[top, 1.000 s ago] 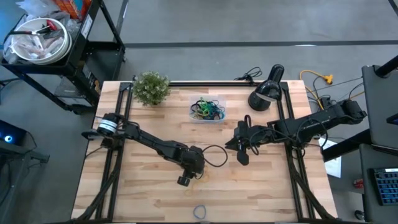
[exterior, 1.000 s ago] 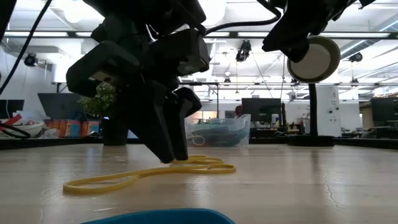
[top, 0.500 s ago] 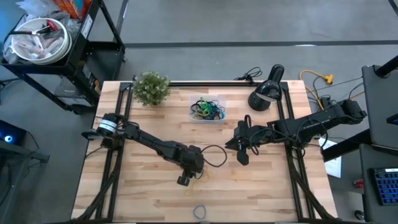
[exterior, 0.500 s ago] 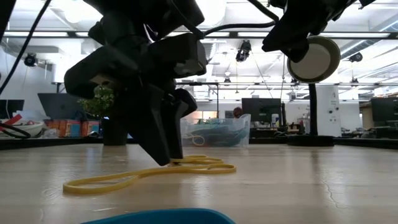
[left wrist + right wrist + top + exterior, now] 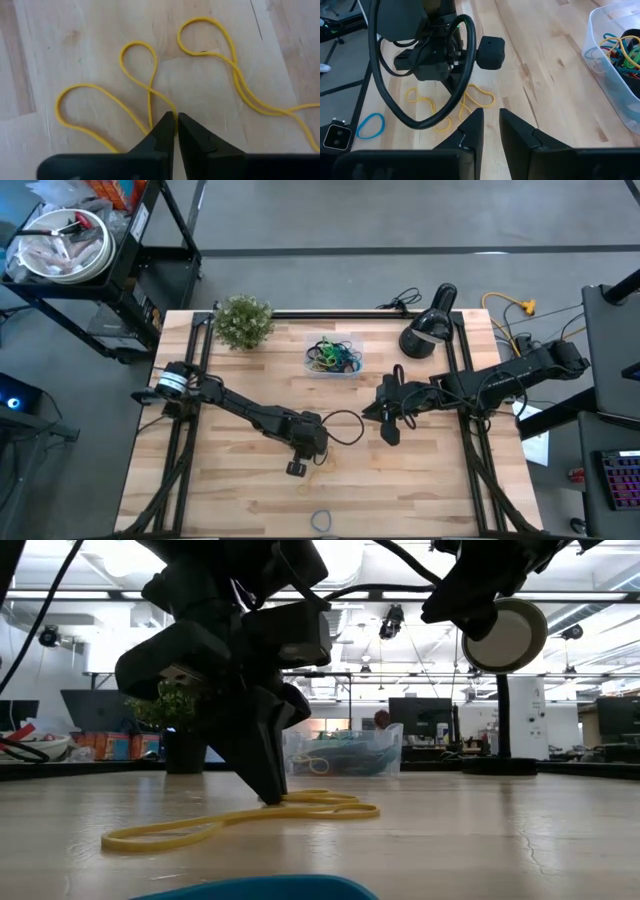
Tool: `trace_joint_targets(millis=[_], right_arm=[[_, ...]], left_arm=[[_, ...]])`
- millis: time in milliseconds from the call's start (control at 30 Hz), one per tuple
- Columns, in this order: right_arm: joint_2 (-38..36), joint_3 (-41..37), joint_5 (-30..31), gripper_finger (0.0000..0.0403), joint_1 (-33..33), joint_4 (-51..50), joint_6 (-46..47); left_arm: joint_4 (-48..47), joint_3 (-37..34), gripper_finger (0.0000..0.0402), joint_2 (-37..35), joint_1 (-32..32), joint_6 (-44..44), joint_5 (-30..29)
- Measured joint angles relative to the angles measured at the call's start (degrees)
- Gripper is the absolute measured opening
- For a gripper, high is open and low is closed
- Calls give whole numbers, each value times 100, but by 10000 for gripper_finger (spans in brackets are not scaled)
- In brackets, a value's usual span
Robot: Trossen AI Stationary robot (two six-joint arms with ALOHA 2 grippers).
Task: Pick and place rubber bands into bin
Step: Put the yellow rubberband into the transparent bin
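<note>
Here the left claw (image 5: 174,131) stands tip-down on the desk (image 5: 420,480), its fingers pressed together on a strand of the yellow rubber band (image 5: 145,85) where two of its loops cross. How much of the strand actually sits between the tips is hard to tell. The band lies sprawled flat in several loops, so a thin pinch at the very tips could slip off as the arm rises, or only one strand could come up while the rest drags and snags on the wood.

The bin (image 5: 333,358) sits well apart, toward the far edge near the small plant (image 5: 243,320), already holding a tangle of bands. A long floppy band dangling on the way could catch the bin's rim and hang outside.

The right claw (image 5: 489,131) waits above the desk to the right of the left claw and the bin, fingers slightly parted and holding nothing; a swinging band could brush it. A blue rubber band (image 5: 321,520) still lies at the near edge.
</note>
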Motion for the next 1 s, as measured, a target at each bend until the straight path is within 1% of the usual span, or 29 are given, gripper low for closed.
trace_joint_targets(millis=[167,467,800,1000], right_arm=[[0,0,0,57,0,0,2],[0,0,4,57,0,-2,-33],[0,-23,17,57,0,-2,-67],[0,-35,15,57,0,-2,-66]], left_arm=[[-74,-15,1,-92,0,-121,-58],[-102,96,0,-501,0,-158,-280],[-97,216,0,-1094,47,-143,-936],[-256,214,0,-1410,133,-139,-1338]])
